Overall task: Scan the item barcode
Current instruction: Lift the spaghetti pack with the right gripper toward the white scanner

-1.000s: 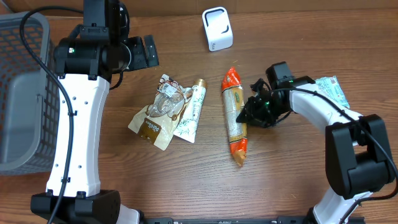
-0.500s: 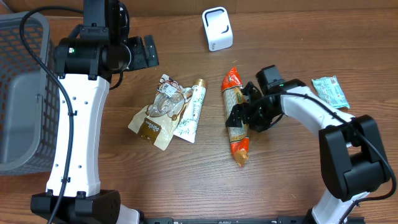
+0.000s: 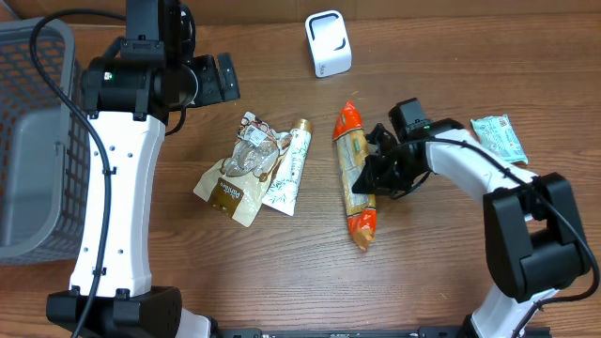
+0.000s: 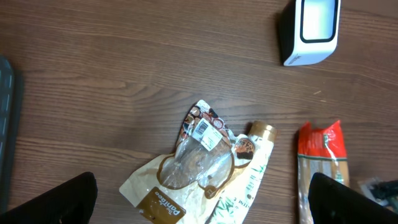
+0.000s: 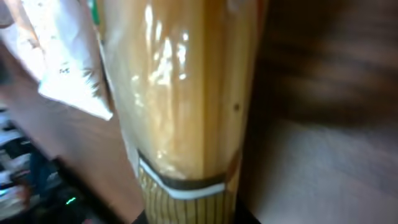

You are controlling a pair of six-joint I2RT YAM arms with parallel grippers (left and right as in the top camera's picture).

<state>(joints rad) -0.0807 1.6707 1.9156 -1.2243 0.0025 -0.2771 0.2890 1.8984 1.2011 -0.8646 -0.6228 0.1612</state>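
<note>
Overhead: on the wood-grain table [image 3: 282, 272], the packet [image 3: 352, 150] lies lengthwise below the scanner [image 3: 328, 43]. The right gripper [image 3: 374, 174] sits against its side; whether the jaws pinch it cannot be told. The left gripper [image 3: 214, 81] hangs left of the scanner, and a basket [image 3: 28, 141] stands far left of it.

Left wrist: the fingers [image 4: 68, 199] are spread wide, and a pouch [image 4: 186, 174] lies below-left of the scanner.

Right wrist: the packet fills the blurred view.

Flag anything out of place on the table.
Nothing looks spilled or damaged. The only oddity is that the brown pouch and the white tube lie overlapping in a crooked pile mid-table, the pouch partly hiding the tube.
</note>
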